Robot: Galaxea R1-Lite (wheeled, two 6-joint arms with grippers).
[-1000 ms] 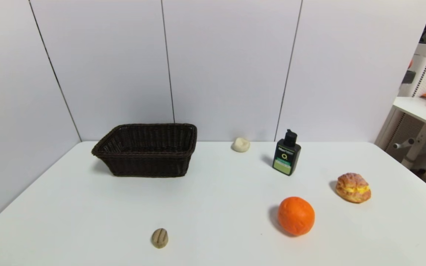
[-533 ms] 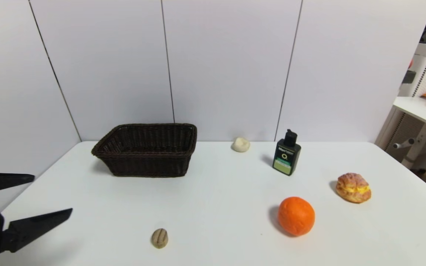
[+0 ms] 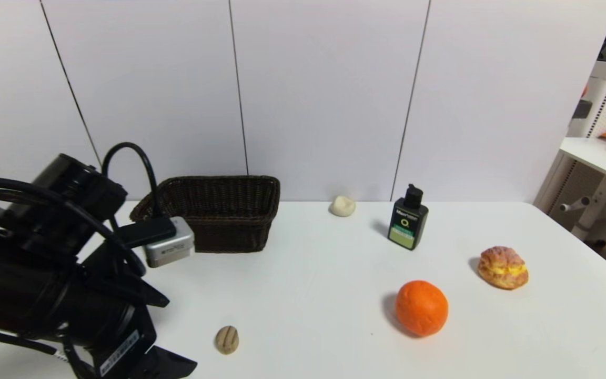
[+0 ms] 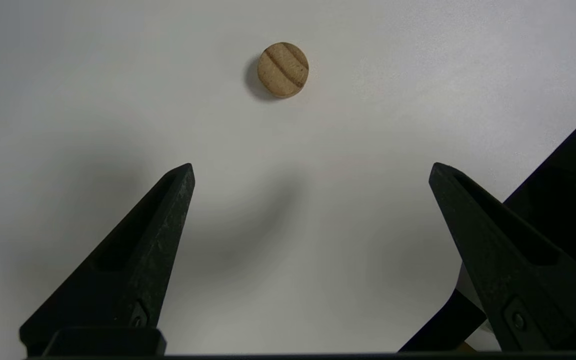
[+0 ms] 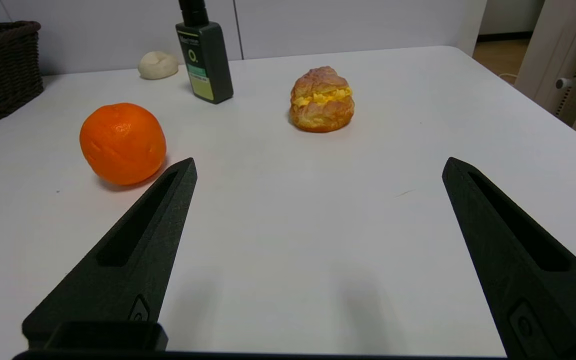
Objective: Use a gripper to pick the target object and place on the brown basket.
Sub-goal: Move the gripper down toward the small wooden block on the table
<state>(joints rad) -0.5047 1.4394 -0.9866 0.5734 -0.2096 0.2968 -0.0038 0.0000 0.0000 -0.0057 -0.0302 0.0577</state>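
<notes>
The target object, a small tan grooved nut [image 3: 227, 339], lies on the white table near the front left. It also shows in the left wrist view [image 4: 283, 69], ahead of the open fingers and apart from them. My left gripper [image 3: 182, 332] hangs open and empty just left of the nut, above the table; in its own view the gripper [image 4: 311, 167] frames bare table. The brown basket [image 3: 224, 210] stands at the back left, its near left corner hidden by my left arm. My right gripper [image 5: 318, 165] is open and empty over the table's right front, out of the head view.
An orange [image 3: 421, 308] sits front right, a cream puff [image 3: 503, 267] farther right, a dark pump bottle [image 3: 408, 221] behind them and a cream-white lump [image 3: 342, 206] by the back wall. The table's front edge is close to the nut.
My left arm has swung in from the left edge and now fills the front-left of the head view, its open gripper close to the nut. Nothing on the table has moved.
</notes>
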